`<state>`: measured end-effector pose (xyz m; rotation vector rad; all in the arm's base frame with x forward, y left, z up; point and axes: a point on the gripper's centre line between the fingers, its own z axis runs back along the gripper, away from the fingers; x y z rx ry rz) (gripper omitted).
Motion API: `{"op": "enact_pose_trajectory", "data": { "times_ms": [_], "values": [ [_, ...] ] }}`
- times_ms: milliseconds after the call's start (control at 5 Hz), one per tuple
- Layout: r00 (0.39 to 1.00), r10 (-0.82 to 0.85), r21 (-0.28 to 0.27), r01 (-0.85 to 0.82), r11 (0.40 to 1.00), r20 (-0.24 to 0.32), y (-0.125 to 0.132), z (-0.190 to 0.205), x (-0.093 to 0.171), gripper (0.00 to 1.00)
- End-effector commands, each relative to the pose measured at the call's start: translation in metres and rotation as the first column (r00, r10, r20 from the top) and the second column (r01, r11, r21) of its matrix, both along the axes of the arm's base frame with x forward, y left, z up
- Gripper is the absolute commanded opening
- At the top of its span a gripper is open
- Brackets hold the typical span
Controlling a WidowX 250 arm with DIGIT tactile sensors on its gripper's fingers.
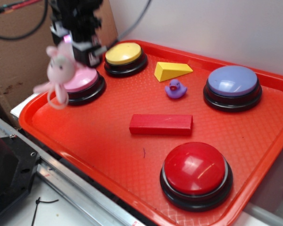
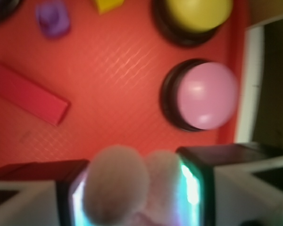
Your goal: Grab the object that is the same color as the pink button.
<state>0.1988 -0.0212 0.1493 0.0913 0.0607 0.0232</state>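
Exterior view: tool (image 1: 71, 44) hung above the tray's (image 1: 108, 141) ten o'clock corner, clamped on the bunny (image 1: 60, 70), lifted off the tray and dangling in front of the pink button (image 1: 84, 81). Yellow button (image 1: 124, 54) at one o'clock of the pink one; duck (image 1: 175, 89), wedge (image 1: 172, 70), red block (image 1: 161, 125) toward centre.

Wrist view: bunny (image 2: 127, 186) pinched between both fingers (image 2: 195, 183) at six o'clock; pink button (image 2: 205, 95) at two o'clock; duck (image 2: 53, 18) at eleven, blurred.
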Motion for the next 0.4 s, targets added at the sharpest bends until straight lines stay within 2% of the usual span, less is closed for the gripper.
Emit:
{"op": "enact_pose_trajectory", "data": {
  "times_ms": [0,200],
  "values": [
    [0.994,0.080,0.021,-0.082,0.996,0.077,0.0035,0.1014,-0.0031,0.00],
    [0.994,0.069,0.032,-0.071,0.997,0.080,0.0020,0.0950,-0.0014,0.00]
  ]
}}
